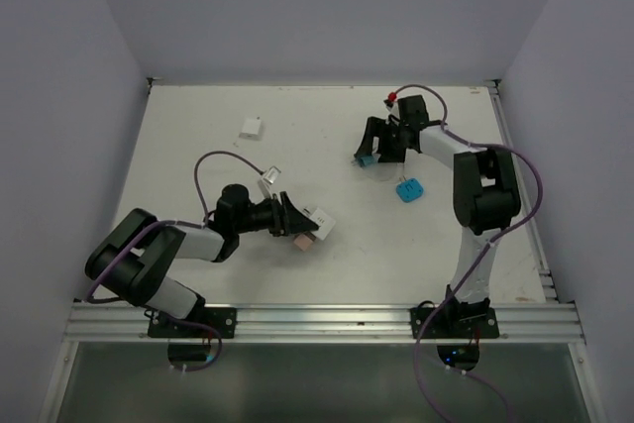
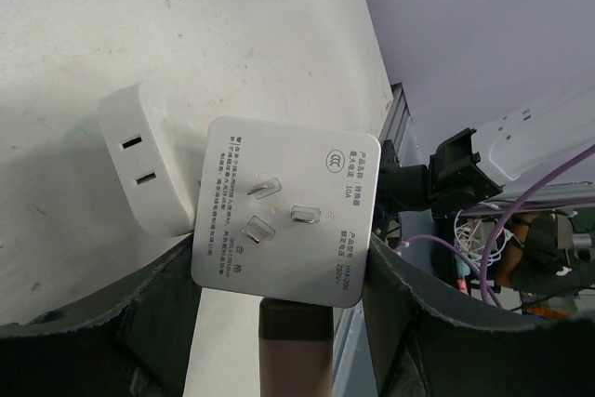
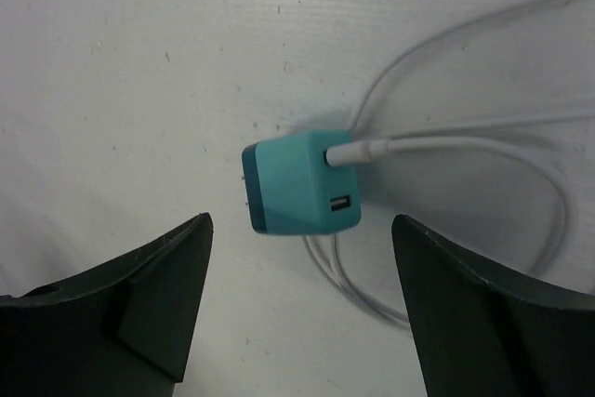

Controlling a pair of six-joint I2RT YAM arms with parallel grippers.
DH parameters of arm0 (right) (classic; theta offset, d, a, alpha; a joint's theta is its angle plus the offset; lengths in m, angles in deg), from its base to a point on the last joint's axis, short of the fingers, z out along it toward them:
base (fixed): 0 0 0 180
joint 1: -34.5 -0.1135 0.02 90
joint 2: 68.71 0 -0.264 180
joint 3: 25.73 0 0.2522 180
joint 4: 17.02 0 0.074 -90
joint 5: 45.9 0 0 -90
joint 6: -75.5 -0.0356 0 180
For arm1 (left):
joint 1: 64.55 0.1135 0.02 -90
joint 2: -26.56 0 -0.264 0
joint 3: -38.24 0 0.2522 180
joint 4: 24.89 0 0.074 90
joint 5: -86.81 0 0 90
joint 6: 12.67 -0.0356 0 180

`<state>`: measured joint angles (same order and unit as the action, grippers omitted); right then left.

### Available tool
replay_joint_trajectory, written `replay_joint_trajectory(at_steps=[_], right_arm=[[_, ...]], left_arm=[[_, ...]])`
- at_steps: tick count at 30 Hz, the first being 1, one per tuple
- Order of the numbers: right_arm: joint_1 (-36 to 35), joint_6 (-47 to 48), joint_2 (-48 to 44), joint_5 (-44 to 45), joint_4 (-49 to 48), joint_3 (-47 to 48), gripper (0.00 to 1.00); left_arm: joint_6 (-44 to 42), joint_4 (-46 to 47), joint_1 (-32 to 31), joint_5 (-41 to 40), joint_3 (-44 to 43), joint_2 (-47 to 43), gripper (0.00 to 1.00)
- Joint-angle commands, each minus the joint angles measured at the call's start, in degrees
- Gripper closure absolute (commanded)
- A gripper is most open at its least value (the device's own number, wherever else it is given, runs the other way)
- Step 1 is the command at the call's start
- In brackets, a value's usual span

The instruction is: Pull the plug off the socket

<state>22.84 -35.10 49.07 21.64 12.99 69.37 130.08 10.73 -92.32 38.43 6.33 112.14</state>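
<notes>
From above, my left gripper (image 1: pixel 297 220) lies low over the near middle of the table (image 1: pixel 188 146), jaws closed on the white socket (image 1: pixel 320 222). A pinkish-brown plug (image 1: pixel 302 242) sticks out of the socket's near side. My right gripper (image 1: pixel 379 146) is at the far right, over a teal charger (image 1: pixel 367 161). A blue plug (image 1: pixel 408 190) lies just nearer, and a flat white block (image 1: pixel 252 127) lies well off to the far left. In my left wrist view the socket (image 2: pixel 288 211) sits pinched between my two fingers (image 2: pixel 139 323). Its labelled three-pin face is turned to the lens, with a side face bearing two dark slots to the left, and the plug (image 2: pixel 296 332) juts from its lower edge toward the lens. In my right wrist view my jaws stand wide apart and hold nothing. The teal charger (image 3: pixel 302 183) lies on the table just beyond the fingers (image 3: pixel 483 313), touching neither, and a white cable (image 3: pixel 446 143) plugged into it loops off to the right.
</notes>
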Motion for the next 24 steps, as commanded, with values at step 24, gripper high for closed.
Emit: replay_joint_trajectory(at_steps=[24], right_arm=[[-15.50,-26.15,-43.15,7.33,-15.63,-38.62,0.01]], left_arm=[[-18.99,-14.40,-2.20,-8.66,-8.74,-4.01,1.00]])
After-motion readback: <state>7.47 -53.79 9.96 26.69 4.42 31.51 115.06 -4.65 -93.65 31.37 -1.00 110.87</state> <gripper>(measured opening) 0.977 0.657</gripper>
